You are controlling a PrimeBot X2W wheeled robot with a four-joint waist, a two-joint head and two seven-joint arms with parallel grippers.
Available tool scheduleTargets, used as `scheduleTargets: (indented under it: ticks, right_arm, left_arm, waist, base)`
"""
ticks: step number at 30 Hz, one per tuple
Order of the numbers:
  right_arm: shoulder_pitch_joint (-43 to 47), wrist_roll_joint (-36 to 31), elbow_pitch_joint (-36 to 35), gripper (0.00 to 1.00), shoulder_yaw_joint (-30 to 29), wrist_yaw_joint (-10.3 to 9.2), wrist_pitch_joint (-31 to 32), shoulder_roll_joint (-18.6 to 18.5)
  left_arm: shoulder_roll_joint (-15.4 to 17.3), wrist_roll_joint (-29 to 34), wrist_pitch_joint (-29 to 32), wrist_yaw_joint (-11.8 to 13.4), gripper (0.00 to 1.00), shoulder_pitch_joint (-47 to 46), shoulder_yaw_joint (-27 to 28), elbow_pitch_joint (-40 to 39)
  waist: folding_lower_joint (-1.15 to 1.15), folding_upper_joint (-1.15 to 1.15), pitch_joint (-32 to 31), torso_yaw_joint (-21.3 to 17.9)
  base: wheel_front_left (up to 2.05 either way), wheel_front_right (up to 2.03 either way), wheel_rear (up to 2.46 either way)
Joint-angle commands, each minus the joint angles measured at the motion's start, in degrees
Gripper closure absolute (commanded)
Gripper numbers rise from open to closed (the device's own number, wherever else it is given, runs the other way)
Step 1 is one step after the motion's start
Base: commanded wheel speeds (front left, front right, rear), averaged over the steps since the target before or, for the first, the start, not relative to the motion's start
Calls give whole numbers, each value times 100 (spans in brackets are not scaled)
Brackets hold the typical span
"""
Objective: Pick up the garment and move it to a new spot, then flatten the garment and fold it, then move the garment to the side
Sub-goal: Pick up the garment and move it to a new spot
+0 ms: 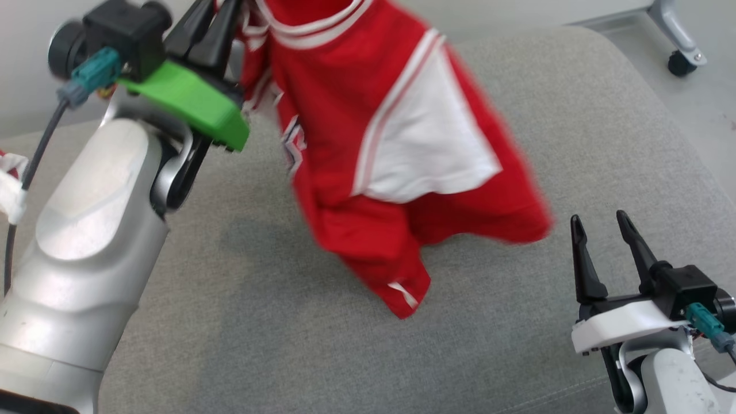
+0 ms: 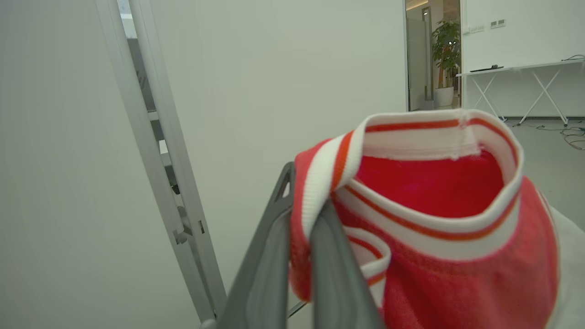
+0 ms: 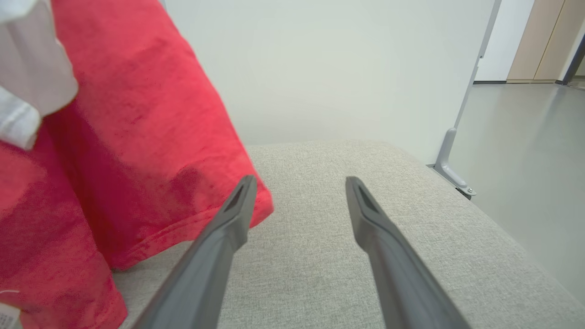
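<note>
A: Head view. Where is the garment?

B: The red-and-white garment (image 1: 368, 115) hangs in the air over the grey cushion (image 1: 575, 115). Its lowest corner is close to the fabric, but the edges are blurred and I cannot tell if it touches. The left gripper (image 1: 214, 17) is raised at upper left, its fingers pressed together at the garment's top edge. The right gripper (image 1: 599, 221) sits low at lower right with its fingers spread, nothing between them, apart from the cloth.

A: Left wrist view?

B: The two fingers (image 2: 265, 256) are clamped on the white-and-red striped trim (image 2: 320, 183) at the neck opening. The rest of the garment drapes to their right. A pale wall and a slanted metal post (image 2: 155, 137) stand behind.

A: Right wrist view?

B: Both fingers stand wide apart and empty over the cushion. The red hem hangs at the left, just beside the left-hand finger in this view. Contact there: cannot tell.
</note>
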Motion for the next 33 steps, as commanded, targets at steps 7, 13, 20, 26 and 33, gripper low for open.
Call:
scheduleTargets:
  ticks: [7,13,20,26,33]
  right_arm:
    - [-280,13,-92,0,-16,-8,-2,-18]
    - [-417,-18,-131,0,34,-8,-2,-18]
    - [-506,-99,-137,0,41,-8,-2,-19]
    - [-429,-200,-96,0,36,-8,-2,-19]
    - [-175,-299,-11,0,16,-8,-2,-20]
  left_arm:
    - [225,3,-363,76,100,433,215,1454]
    - [320,174,-454,158,70,554,319,2232]
    - [270,441,-444,203,0,761,704,2129]
    - [125,551,-444,170,0,1146,1170,1859]
    - [-108,742,-445,105,0,1936,1682,1322]
  waist:
    - [0,-1,737,-120]
    - [0,-1,1071,-55]
    - [0,-1,1191,119]
    - [0,-1,994,334]
    - [0,-1,473,593]
  base:
    - [0,0,0]
    - [0,0,0]
    - [0,0,0]
    - [0,0,0]
    - [0,0,0]
